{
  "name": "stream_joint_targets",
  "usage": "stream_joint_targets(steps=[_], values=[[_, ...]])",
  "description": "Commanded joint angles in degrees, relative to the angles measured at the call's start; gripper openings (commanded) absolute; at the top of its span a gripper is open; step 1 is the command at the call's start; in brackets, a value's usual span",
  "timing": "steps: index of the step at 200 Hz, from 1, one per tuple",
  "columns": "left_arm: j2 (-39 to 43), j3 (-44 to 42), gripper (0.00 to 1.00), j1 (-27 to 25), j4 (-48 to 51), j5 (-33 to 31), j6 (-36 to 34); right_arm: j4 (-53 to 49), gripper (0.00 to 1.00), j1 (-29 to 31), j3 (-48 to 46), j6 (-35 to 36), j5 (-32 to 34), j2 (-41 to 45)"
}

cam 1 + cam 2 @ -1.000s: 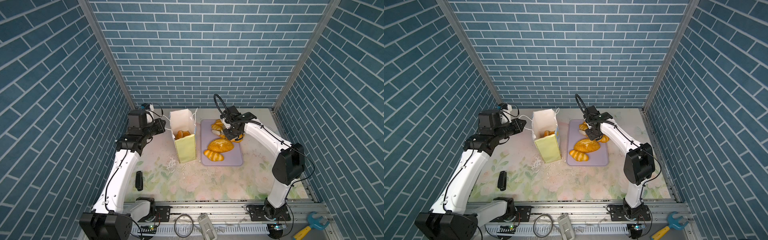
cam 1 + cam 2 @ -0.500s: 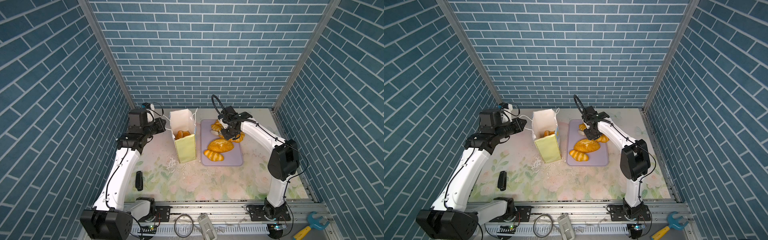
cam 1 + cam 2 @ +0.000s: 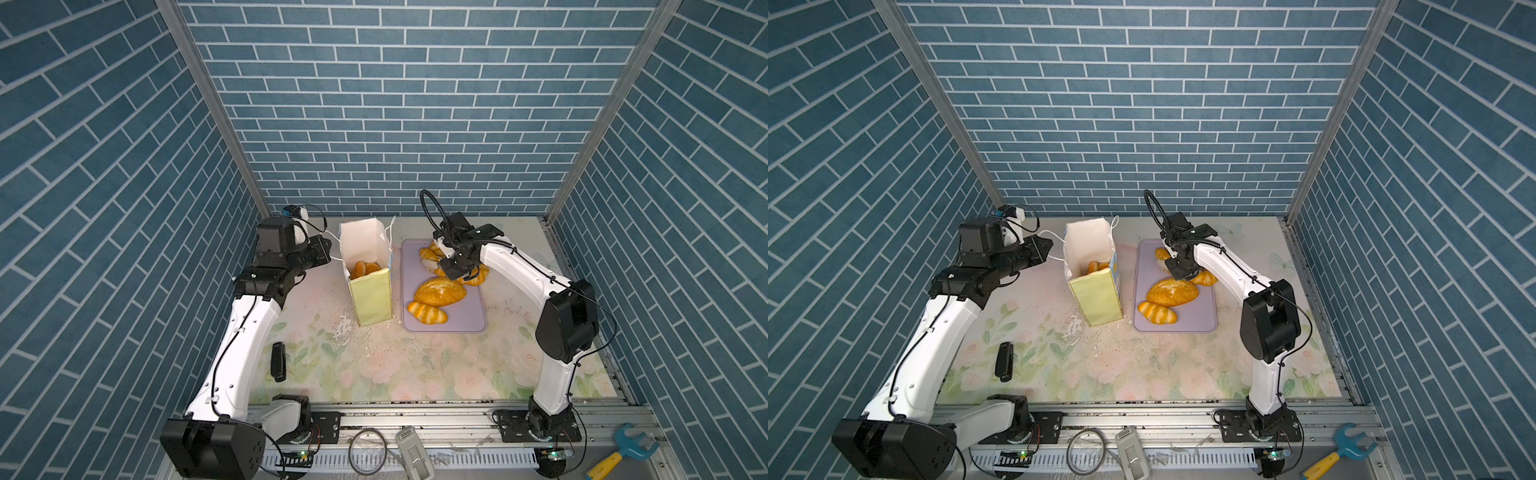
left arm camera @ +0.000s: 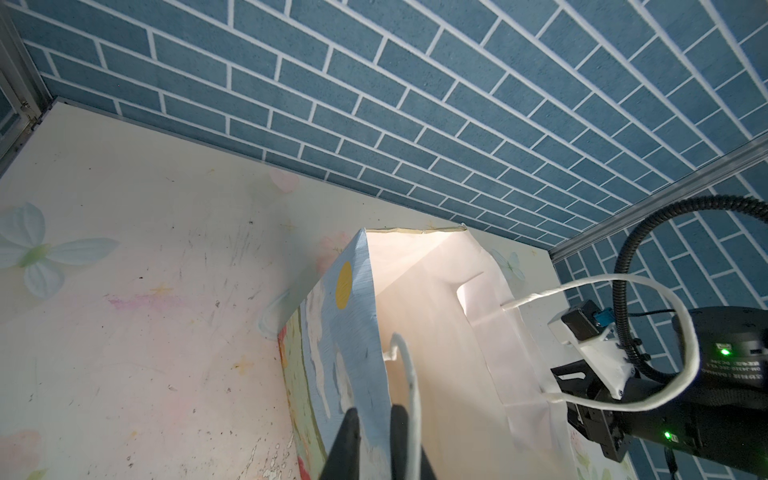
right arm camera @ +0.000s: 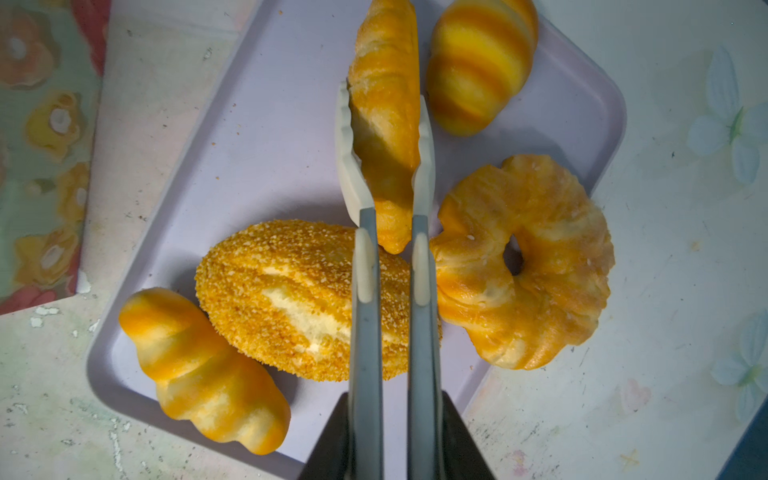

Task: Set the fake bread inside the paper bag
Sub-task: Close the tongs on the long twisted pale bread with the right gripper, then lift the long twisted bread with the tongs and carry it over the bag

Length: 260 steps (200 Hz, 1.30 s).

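My right tool (image 5: 384, 137) is closed on a croissant (image 5: 384, 62) over the far half of the tray (image 5: 266, 145); whether it is lifted I cannot tell. My left tool (image 4: 374, 440) holds a handle of the bag (image 4: 436, 332), which stands just beside the tray's left edge. The croissant is glossy, so it may slip or turn in the grip. The handle (image 4: 623, 278) could catch it, and a push on the rim may tip the bag

Blue brick-pattern walls (image 3: 374, 104) are enclosing three sides, with aluminium corner posts (image 3: 219, 116) joining them. A pale floral tabletop (image 3: 415, 374) is lying evenly lit.
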<state>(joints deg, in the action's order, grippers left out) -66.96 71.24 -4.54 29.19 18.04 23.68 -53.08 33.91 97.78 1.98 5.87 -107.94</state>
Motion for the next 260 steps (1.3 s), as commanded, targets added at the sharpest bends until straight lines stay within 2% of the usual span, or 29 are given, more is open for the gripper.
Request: stream_joint_targets(steps=[1, 34, 143, 177, 212, 260], values=[[0.1, 0.9, 0.16, -0.2, -0.8, -0.2, -0.5, 0.3, 0.27, 1.1, 1.0, 1.2, -2.3, 4.9], [-0.2, 1.0, 0.17, -0.2, -0.8, 0.0, -0.5, 1.3, 0.26, 1.2, 1.4, -0.2, -4.3, 8.7], [0.5, 0.5, 0.16, -0.2, -1.0, 0.4, -0.5, 4.3, 0.26, 2.8, 13.1, -5.2, -10.0, 21.2], [0.3, 0.5, 0.17, -0.2, -1.5, 0.6, -0.3, 3.5, 0.26, 8.8, 21.0, -1.9, -9.5, 19.8], [0.1, 0.2, 0.16, -0.2, -2.1, 1.0, -0.1, 1.3, 0.26, 14.9, 29.2, -0.3, -9.4, 14.2], [1.0, -0.6, 0.16, -0.2, -2.2, 1.0, -0.1, -0.3, 0.27, 20.0, 29.2, 3.1, -7.4, 10.3]])
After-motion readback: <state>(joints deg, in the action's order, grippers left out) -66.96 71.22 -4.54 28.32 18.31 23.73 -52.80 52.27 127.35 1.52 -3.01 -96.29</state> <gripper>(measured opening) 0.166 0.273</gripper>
